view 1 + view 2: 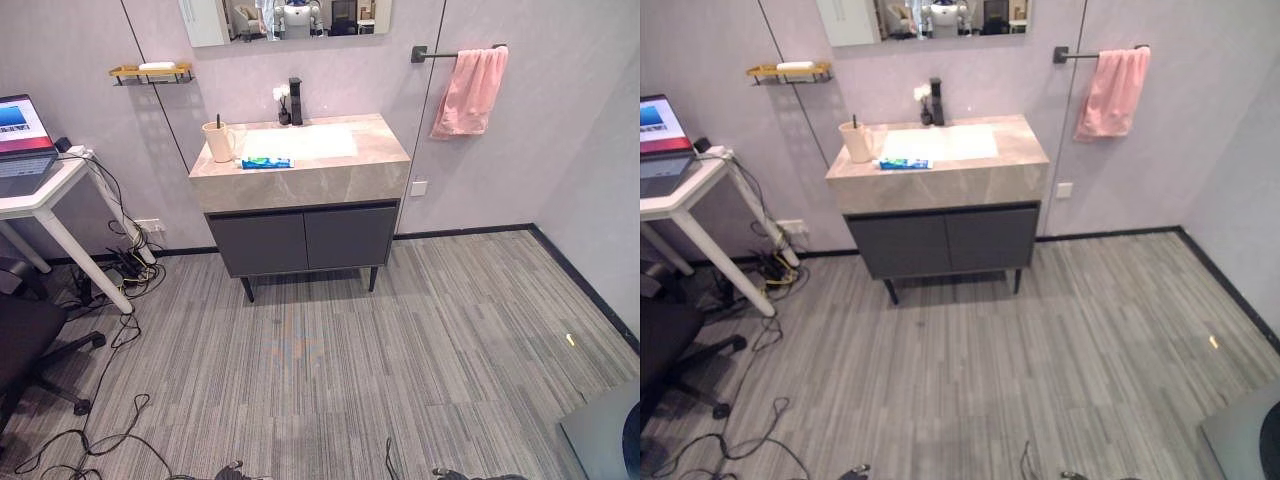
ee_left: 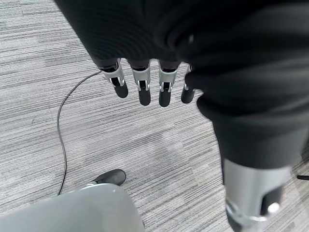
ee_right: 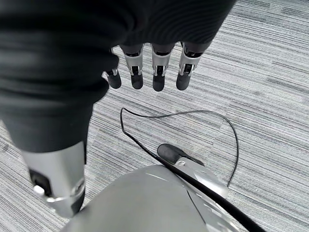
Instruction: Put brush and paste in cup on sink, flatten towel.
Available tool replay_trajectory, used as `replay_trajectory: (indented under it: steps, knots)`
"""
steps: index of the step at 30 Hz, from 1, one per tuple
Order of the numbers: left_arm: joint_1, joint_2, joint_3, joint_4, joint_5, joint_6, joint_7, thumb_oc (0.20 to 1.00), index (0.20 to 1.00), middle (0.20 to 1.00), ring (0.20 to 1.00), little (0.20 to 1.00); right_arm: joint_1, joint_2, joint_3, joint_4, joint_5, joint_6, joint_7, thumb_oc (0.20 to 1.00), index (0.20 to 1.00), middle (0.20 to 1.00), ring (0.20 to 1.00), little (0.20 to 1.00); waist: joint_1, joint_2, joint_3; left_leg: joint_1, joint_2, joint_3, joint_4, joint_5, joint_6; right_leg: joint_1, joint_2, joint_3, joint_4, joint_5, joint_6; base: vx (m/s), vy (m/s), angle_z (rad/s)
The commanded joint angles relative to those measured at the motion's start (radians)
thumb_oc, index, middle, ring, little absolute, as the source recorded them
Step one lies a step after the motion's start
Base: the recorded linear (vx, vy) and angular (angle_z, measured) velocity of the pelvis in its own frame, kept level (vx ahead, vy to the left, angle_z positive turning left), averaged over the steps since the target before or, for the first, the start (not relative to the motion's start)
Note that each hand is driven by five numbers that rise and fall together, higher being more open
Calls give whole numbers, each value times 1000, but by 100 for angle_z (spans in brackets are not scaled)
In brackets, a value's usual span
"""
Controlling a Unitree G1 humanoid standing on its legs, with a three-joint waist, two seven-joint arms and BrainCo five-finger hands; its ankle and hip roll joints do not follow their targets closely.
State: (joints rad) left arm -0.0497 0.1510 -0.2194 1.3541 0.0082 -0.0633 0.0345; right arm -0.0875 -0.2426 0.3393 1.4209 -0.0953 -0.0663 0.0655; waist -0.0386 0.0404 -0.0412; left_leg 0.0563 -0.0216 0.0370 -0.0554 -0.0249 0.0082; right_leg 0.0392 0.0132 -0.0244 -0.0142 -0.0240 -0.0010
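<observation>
A cream cup [image 1: 219, 141] stands on the left of the stone sink counter [image 1: 300, 178], with a dark stick poking out of it. In front of it a blue-green toothpaste tube [image 1: 266, 162] lies flat by the basin. A pink towel [image 1: 470, 92] hangs bunched on a black wall bar at the right. My left hand [image 2: 145, 84] hangs over the grey floor, fingers relaxed, holding nothing. My right hand [image 3: 145, 72] also hangs over the floor with relaxed, empty fingers. Both are far from the sink.
A black tap [image 1: 295, 101] stands behind the white basin. A white desk [image 1: 45, 195] with a laptop [image 1: 22, 135] is at the left, cables [image 1: 120, 270] under it and a black chair [image 1: 25, 340] in front. A small wall shelf [image 1: 150, 72] hangs above.
</observation>
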Motion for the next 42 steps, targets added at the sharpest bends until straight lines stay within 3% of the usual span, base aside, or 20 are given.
replay_trajectory:
  steps: [1, 18, 32, 37, 41, 42]
  knots:
    - [-35, -19, -10, 39, 21, -29, 6, 1000, 1000, 1000, 1000, 1000, -37, 23, 56, 76, -27, -9, -14, 1000, 1000, 1000, 1000, 1000, 13, -53, -26, -2, 23, 2, -32, 5, -46, 16, -113, 69, -73, 145, 81, 0, 0, 0]
    - [-34, 7, -1, 66, 7, -39, 5, 1000, 1000, 1000, 1000, 1000, 6, 43, 45, -24, 25, -22, 4, 1000, 1000, 1000, 1000, 1000, 8, -66, -35, 1, 24, 9, -32, -1, -42, 15, -109, 84, -73, 142, 78, 0, 0, 0]
    - [-63, 50, 5, 56, 0, -32, 3, 1000, 1000, 1000, 1000, 1000, 6, 28, 73, -203, 29, -7, 48, 1000, 1000, 1000, 1000, 1000, 10, -90, 16, -5, 12, 25, -32, 9, -20, -23, -122, 90, -1, 156, 96, -8, 38, -3]
    - [-71, 67, -7, 49, 8, -30, 4, 1000, 1000, 1000, 1000, 1000, -4, 22, 75, -253, 34, -1, 52, 1000, 1000, 1000, 1000, 1000, 6, -92, 43, -5, 7, 31, -32, 10, -7, -71, -114, 97, 97, 153, 107, -9, 83, -6]
    - [-68, 90, 10, 41, -10, -20, 12, 1000, 1000, 1000, 1000, 1000, 10, 41, 27, -226, 54, 2, 27, 1000, 1000, 1000, 1000, 1000, -7, -56, 105, 32, 6, 30, -32, 16, 8, -220, -93, 57, 450, 190, 106, 33, 205, -18]
    - [-67, 91, 6, 46, -10, -17, 10, 1000, 1000, 1000, 1000, 1000, 19, 45, 14, -225, 62, 4, 25, 1000, 1000, 1000, 1000, 1000, -10, -51, 109, 41, 6, 27, -32, 19, 6, -234, -91, 44, 456, 191, 104, 203, 130, 22]
